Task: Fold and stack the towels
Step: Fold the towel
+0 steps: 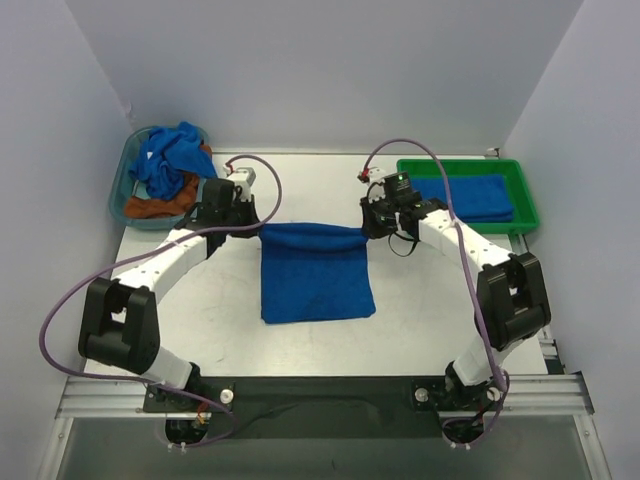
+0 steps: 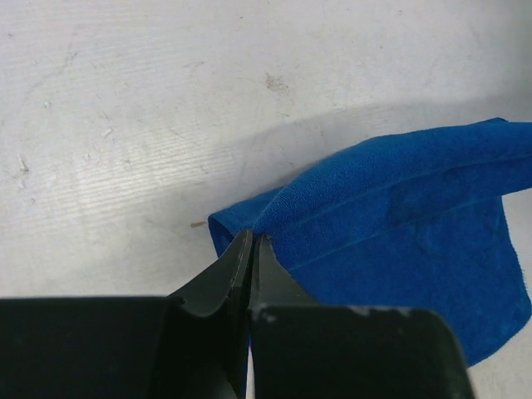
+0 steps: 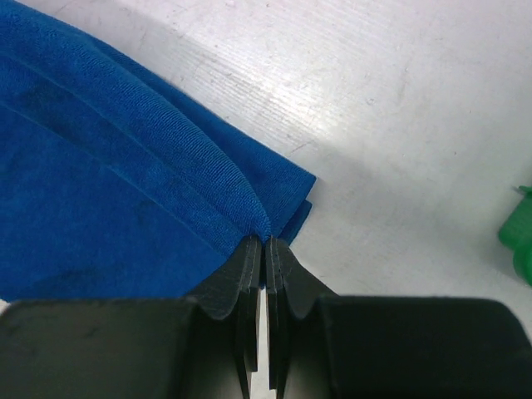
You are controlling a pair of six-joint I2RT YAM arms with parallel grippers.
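Top: towel [image 1: 318,275] mid-table [image 1: 200,300]. Far edge is lifted and stretched L-R between L gripper [image 1: 262,230] and R gripper [image 1: 365,232], each pinched tight on one far corner. Rest drapes toward the bases, near edge on the table. Held edge runs across the table, so next fold prob means carrying it toward the bases, both arms together; nothing in that path. Tray [image 1: 470,227] w/ folded towel [image 1: 465,197] sits right of R gripper, so R arm is nearer for stacking. Bin [image 1: 125,185] w/ blue pile [image 1: 170,160] + orange cloth [image 1: 150,207] far left, just behind L arm.

L wrist: L gripper [image 2: 253,241] clamped on corner; towel [image 2: 399,241] runs off right.

R wrist: R gripper [image 3: 264,243] clamped on corner, 2 layers showing; towel [image 3: 100,208] runs left. Tray [image 3: 519,241] at right, apart.
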